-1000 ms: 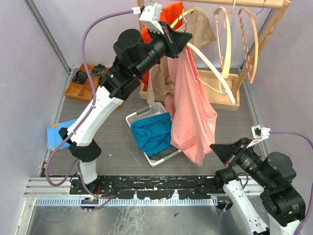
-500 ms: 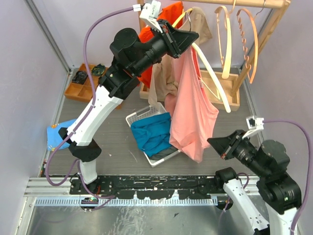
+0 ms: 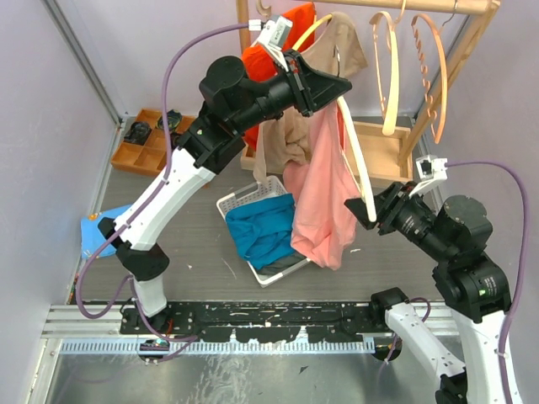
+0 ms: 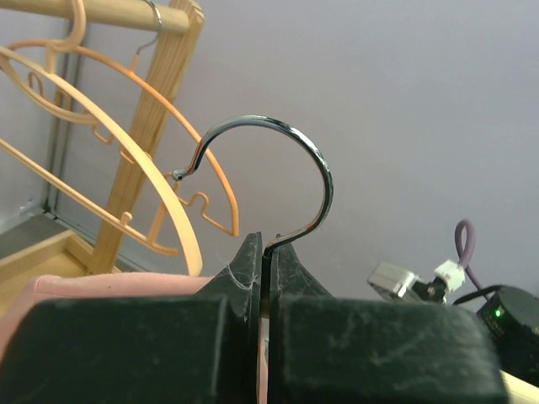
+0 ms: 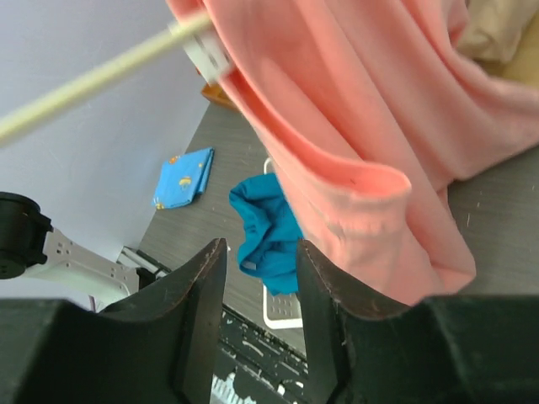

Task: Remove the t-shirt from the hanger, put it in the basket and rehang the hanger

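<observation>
A pink t-shirt [image 3: 324,194] hangs from a cream hanger [image 3: 358,164] in mid-air, in front of the wooden rack. My left gripper [image 3: 341,87] is shut on the hanger's metal hook [image 4: 312,160], clamped at its stem between the fingertips [image 4: 265,252]. My right gripper [image 3: 370,215] is open, right beside the shirt's lower right edge and the hanger's lower end. In the right wrist view the pink fabric [image 5: 379,109] hangs just above and to the right of the open jaws [image 5: 261,261], not between them, and the hanger arm [image 5: 101,71] crosses the upper left.
A white basket [image 3: 232,204] holding a blue garment [image 3: 261,227] sits on the table under the shirt. The wooden rack [image 3: 396,4] carries orange and beige garments and empty orange hangers [image 3: 425,67]. A wooden tray [image 3: 139,151] and a blue cloth [image 3: 97,229] lie at the left.
My right arm has risen beside the shirt's lower right edge to the hanger's lower end. My left gripper has shifted right with the hanger, but the shirt's lower right edge has swung back to the left.
</observation>
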### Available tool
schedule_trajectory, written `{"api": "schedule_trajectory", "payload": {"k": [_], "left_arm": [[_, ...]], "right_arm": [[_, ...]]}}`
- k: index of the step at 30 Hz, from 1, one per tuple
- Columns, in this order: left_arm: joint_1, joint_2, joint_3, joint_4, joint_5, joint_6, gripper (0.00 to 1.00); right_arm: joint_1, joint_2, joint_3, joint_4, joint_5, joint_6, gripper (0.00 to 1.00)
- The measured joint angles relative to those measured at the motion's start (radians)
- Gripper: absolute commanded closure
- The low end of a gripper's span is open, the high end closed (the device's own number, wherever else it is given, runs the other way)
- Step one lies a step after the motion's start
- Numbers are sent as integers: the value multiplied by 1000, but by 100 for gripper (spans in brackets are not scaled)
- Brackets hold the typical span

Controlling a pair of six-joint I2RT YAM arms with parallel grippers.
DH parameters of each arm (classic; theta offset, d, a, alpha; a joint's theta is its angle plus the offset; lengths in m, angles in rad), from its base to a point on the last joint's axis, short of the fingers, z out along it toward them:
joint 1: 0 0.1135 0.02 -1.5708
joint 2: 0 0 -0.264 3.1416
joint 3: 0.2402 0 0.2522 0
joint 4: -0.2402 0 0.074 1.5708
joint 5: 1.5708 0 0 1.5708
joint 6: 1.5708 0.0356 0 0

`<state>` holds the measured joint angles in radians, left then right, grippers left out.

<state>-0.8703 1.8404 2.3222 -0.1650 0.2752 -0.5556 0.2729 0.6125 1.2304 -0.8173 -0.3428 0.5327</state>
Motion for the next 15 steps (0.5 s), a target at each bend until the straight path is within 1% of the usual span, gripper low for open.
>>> {"api": "schedule_trajectory", "payload": {"k": [5, 11, 15], "left_arm": [[0, -32, -48, 4, 59, -5, 100], [3, -111, -108, 10, 111, 4, 100], [5, -152, -142, 19, 150, 5, 100]], "right_arm": [[0, 40, 48, 65, 2, -9, 55], [0, 104, 113, 101, 18, -39, 55], [0, 138, 156, 128, 25, -55, 53]]}}
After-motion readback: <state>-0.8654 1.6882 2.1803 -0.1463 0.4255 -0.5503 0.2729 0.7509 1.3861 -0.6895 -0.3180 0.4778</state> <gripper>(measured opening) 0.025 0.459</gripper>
